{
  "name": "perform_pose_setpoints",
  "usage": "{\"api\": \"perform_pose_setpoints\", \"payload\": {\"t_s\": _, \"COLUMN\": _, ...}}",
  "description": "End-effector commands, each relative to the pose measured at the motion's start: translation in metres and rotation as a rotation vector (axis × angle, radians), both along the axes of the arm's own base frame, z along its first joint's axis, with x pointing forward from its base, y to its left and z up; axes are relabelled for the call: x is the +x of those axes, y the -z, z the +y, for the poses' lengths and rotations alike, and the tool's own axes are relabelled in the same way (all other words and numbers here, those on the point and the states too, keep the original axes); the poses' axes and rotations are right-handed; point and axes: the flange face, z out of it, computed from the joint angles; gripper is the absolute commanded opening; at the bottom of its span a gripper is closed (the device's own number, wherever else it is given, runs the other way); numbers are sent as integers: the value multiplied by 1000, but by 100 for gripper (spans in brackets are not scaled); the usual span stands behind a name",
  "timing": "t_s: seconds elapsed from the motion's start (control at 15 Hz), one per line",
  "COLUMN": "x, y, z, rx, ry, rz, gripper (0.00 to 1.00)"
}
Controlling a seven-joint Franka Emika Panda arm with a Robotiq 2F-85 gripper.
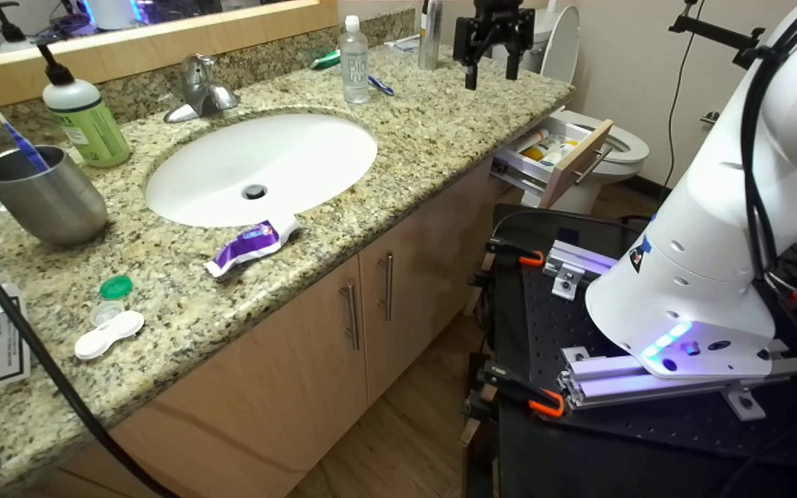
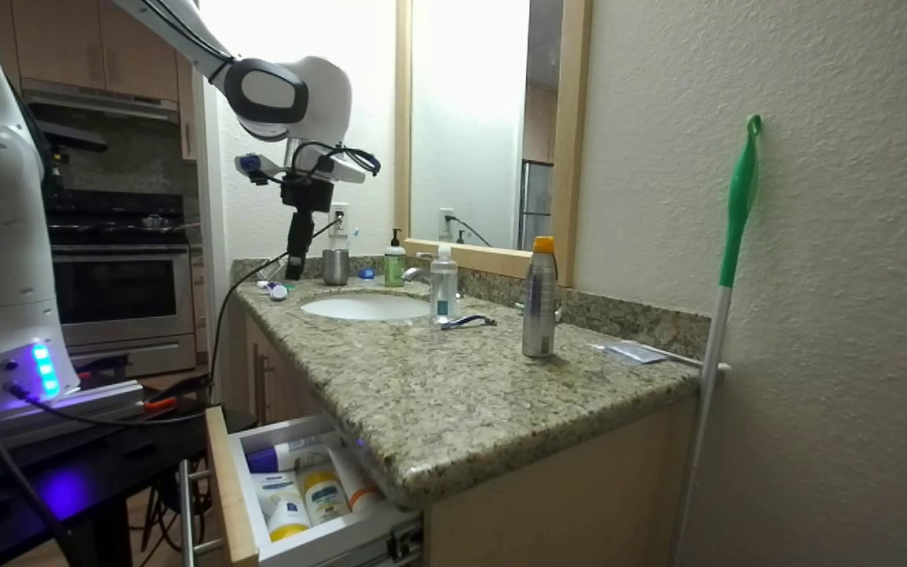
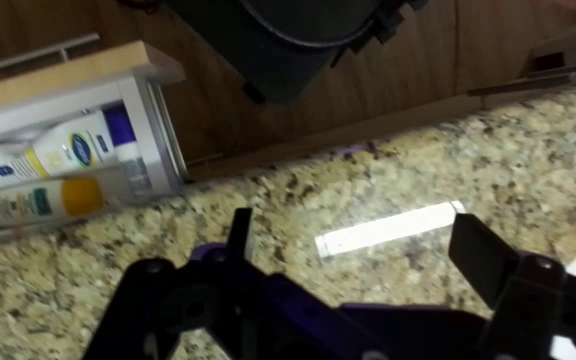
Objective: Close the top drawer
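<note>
The top drawer [image 1: 578,164] is pulled out from under the granite counter, at the end near the toilet. It is a shallow tan-fronted drawer with a bar handle and white sides. In an exterior view the drawer [image 2: 231,496] shows tubes and bottles lying inside. In the wrist view the drawer [image 3: 63,75] is at the left, beyond the counter edge. My gripper [image 1: 492,75] is open and empty, pointing down above the counter, apart from the drawer. In an exterior view the gripper [image 2: 294,269] shows edge-on. In the wrist view its two fingers [image 3: 350,225] are wide apart.
On the counter [image 1: 433,131] stand a transparent bottle [image 1: 355,66] and a silver spray can [image 2: 540,303]. A white sink [image 1: 315,149] and faucet [image 1: 201,93] are further along. The robot's black table [image 1: 530,443] stands beside the cabinet doors [image 1: 288,387]. A toilet [image 1: 620,149] is behind the drawer.
</note>
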Motion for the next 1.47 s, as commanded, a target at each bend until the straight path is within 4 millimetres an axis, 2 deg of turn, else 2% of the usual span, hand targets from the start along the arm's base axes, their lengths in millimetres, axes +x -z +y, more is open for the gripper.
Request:
{"api": "perform_pose_setpoints", "payload": {"t_s": 0.0, "x": -49, "y": 14, "z": 10, "rx": -35, "ry": 117, "rz": 29, "gripper": 100}}
{"api": "perform_pose_setpoints", "payload": {"t_s": 0.13, "x": -72, "y": 15, "z": 5, "rx": -51, "ry": 203, "rz": 47, "gripper": 100}}
{"api": "perform_pose_setpoints", "payload": {"t_s": 0.47, "x": -132, "y": 15, "z": -24, "rx": -138, "ry": 451, "rz": 127, "gripper": 100}}
{"api": "perform_pose_setpoints", "payload": {"t_s": 0.87, "x": -190, "y": 25, "z": -41, "rx": -183, "ry": 569, "rz": 271, "gripper": 100}}
{"api": "perform_pose_setpoints", "payload": {"t_s": 1.13, "x": -214, "y": 42, "z": -53, "rx": -209, "ry": 595, "rz": 376, "gripper": 100}}
{"api": "perform_pose_setpoints", "payload": {"t_s": 1.4, "x": -217, "y": 78, "z": -59, "rx": -207, "ry": 616, "rz": 502, "gripper": 100}}
